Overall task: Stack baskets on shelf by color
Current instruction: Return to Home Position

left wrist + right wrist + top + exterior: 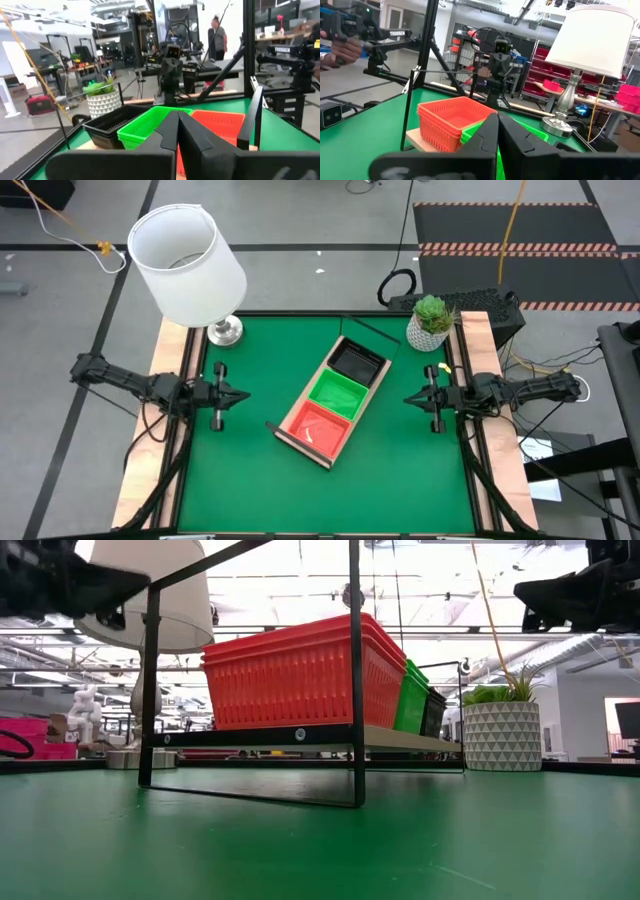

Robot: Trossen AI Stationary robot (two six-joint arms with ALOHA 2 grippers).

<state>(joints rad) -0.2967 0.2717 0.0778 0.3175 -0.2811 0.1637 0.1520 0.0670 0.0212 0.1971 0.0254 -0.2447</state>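
Note:
The shelf (290, 438), a light-wood board in a thin dark frame, lies slantwise on the green mat in the middle of the table. On it stand three stacks of baskets in a row: orange-red (318, 428) at the near end, green (338, 394) in the middle, black (357, 363) at the far end. In the low view the orange-red stack (295, 675) stands in front, with green (412, 698) and black (434, 710) behind. My left gripper (243, 395) is shut and empty at the table's left side. My right gripper (408, 398) is shut and empty at the right side.
A white-shaded lamp (188, 260) stands at the table's far left corner and a potted plant (432, 323) at the far right corner. Bare green mat (400, 480) lies near and to both sides of the shelf. A person (216, 36) stands in the room beyond.

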